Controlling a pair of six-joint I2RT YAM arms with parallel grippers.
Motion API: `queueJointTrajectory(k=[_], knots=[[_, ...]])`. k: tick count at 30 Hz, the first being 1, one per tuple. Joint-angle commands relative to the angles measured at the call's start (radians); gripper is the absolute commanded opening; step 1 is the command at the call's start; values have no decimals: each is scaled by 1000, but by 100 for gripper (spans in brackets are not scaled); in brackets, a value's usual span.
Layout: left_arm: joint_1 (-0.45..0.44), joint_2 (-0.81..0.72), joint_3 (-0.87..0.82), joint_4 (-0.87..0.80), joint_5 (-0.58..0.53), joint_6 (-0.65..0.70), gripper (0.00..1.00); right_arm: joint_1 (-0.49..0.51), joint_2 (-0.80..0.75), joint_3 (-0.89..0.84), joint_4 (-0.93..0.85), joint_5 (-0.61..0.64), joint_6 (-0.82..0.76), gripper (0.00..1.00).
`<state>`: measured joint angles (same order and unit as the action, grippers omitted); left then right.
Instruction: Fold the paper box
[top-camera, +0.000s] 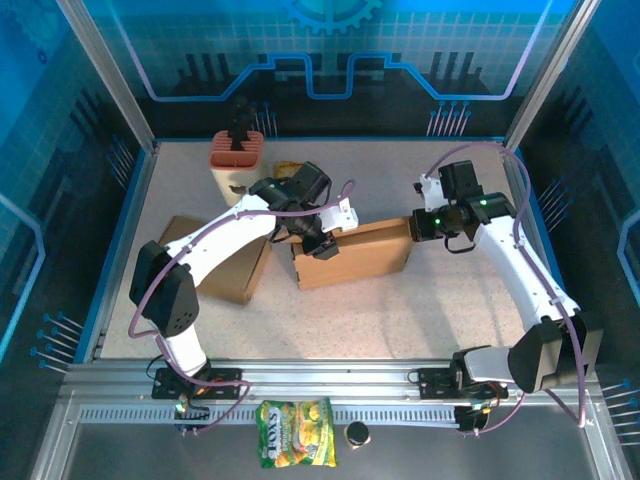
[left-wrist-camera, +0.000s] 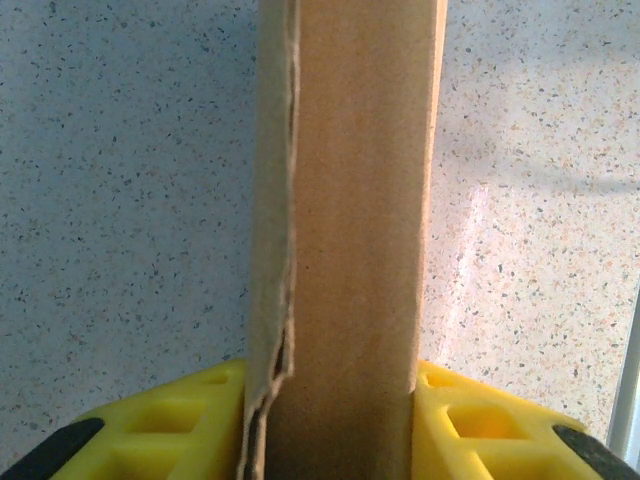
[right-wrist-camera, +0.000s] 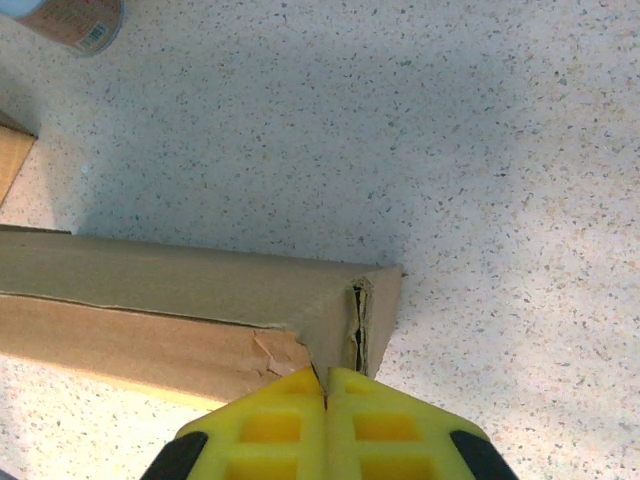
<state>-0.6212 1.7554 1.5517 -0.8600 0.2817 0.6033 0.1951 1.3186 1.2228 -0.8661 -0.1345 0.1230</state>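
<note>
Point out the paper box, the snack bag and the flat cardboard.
paper box (top-camera: 365, 255), top view, middle of its long side.
snack bag (top-camera: 297, 447), top view, centre of its front.
flat cardboard (top-camera: 235, 282), top view, near corner.

Brown corrugated cardboard here: the paper box (top-camera: 352, 252) looks matt and dry. Its faces are smooth, its cut edge ragged and fibrous, and in the right wrist view the top ply is peeling near one corner. The left fingers (left-wrist-camera: 170, 435) are yellow moulded plastic with a dull, matt finish, and the right fingers (right-wrist-camera: 270, 425) are the same yellow plastic. Underneath, the desk (left-wrist-camera: 120, 200) is pale and speckled, stone-like and smooth, catching a soft sheen. The left arm (top-camera: 200, 262) wears a white glossy plastic shell. Along the near edge run rails (top-camera: 330, 385) of brushed silvery metal, and there's a snack bag (top-camera: 296, 446) in shiny, crinkled film.
</note>
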Motion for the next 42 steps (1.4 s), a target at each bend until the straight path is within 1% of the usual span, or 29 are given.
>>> queueJointTrajectory(k=[1,9,14,19,25,30,33,35,36,38,40,42], knots=[[24,9,23,19,-7,-28,37,-14,-41,-36,-6,4,-50,0],[26,10,23,21,-6,-30,41,-20,-58,-72,37,6,-43,0],[34,11,30,32,0,-51,47,2,-65,-118,73,25,-16,0],[42,-23,20,71,19,-108,59,9,-69,-120,76,59,15,0],[47,-95,-59,157,21,-167,74,23,-61,-91,67,65,33,0],[64,-167,-116,232,8,-241,81,41,-55,-75,59,76,51,0],[67,-214,-132,268,-23,-289,81,53,-45,-61,48,88,64,0],[71,-251,-141,292,-77,-347,78,60,-35,-51,40,89,77,0],[81,-272,-147,297,-85,-379,77,65,-33,-52,38,92,82,0],[105,-317,-158,294,-92,-452,70,69,-29,-52,36,97,92,0],[141,-353,-172,249,-76,-543,62,71,-27,-52,32,97,96,0],[167,-376,-174,159,-69,-605,59,72,-26,-49,28,96,97,0]])
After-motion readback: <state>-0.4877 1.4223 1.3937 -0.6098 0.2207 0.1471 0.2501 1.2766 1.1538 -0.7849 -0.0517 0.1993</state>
